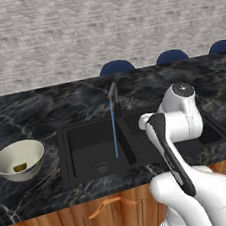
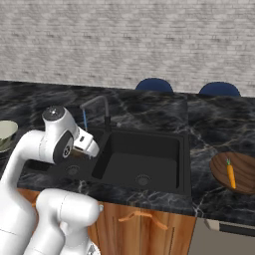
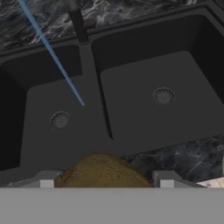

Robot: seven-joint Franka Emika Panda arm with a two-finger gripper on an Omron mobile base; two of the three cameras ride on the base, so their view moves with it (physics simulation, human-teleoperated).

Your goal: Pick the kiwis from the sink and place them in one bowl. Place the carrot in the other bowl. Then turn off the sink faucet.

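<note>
Nearest to the camera on the hand, the jaws are closed on the dull brown oval kiwi (image 3: pixel 103 170), which sits between the two finger tips. Only its upper curve shows, so we cannot fix its long axis, though it appears to span the gap from tip to tip. The held fruit hangs above the near rim of the black rectangular double-basin sink (image 3: pixel 144 113), over the left basin, and both basins lie bare beneath it. Behind the divider rises the slim dark grey upright faucet (image 3: pixel 78 24), from which a thin blue water stream (image 3: pixel 52 54) falls into the left basin. The relation governing the coming move, in our judgement, is lateral. The wide off-white glossy bowl (image 1: pixel 34 168) stands on the black marble worktop (image 1: pixel 29 116) well apart from the jaws, to the robot's left of the sink, and holds the bright yellow-green kiwi (image 1: pixel 20 167). On the opposite side, the brown wood-coloured bowl (image 2: pixel 219 172) carries the thin orange carrot (image 2: pixel 231 174). Its long axis runs roughly near to far, with the green end farther from us and the tapered tip nearer.
</note>
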